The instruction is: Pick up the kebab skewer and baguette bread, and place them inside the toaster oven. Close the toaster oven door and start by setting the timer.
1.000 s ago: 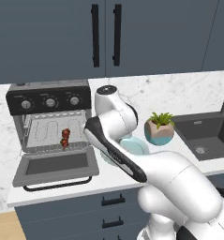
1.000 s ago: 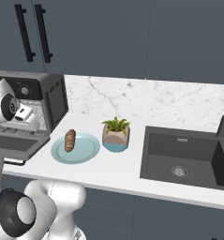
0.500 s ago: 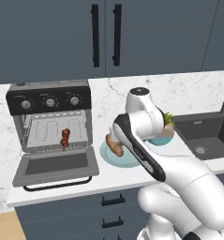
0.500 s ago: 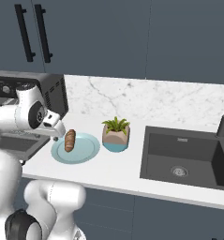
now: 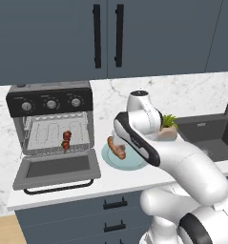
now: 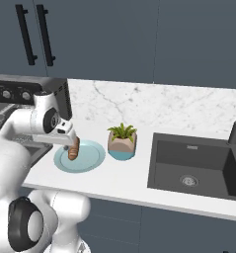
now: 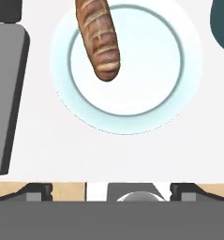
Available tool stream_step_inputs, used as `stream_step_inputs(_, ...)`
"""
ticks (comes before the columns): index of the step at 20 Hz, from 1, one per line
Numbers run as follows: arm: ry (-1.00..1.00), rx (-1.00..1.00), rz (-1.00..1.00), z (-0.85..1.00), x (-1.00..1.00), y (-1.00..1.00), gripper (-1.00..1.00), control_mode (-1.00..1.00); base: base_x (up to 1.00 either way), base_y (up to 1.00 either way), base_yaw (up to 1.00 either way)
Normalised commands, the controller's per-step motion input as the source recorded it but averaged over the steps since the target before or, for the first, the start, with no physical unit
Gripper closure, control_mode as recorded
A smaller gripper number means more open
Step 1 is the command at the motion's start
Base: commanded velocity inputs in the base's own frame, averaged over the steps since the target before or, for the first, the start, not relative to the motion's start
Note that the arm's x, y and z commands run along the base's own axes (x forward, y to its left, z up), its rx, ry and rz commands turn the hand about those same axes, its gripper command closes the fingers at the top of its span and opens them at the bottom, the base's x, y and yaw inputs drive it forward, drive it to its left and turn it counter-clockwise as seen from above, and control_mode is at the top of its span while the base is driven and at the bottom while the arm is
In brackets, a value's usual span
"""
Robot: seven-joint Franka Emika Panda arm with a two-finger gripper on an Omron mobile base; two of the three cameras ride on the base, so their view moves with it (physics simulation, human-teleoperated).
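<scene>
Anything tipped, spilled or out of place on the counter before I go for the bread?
Nothing stands out. The skewer sits on the rack inside the open oven, the bread lies on its plate, partly over the rim, and the plant pot stands upright.

Even, soft light is filling the rendered kitchen, casting faint shadows and no glare, with slightly coarse, pixelated edges.
</scene>
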Motion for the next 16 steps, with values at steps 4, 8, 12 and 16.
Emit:
stream_step_inputs(4,0.01,-0.03,0.0,-0.44,0.01,0.0,-1.0,-1.0,0.0,0.0,0.0)
stream_step_inputs(8,0.0,-0.02,0.0,-0.4,0.07,0.0,-1.0,-1.0,0.0,0.0,0.0)
stream_step_inputs(12,0.0,0.0,0.0,-0.27,0.19,0.0,-1.0,-1.0,0.0,0.0,0.0)
stream_step_inputs(16,0.0,0.0,0.0,-0.13,0.33,0.0,-1.0,-1.0,0.0,0.0,0.0)
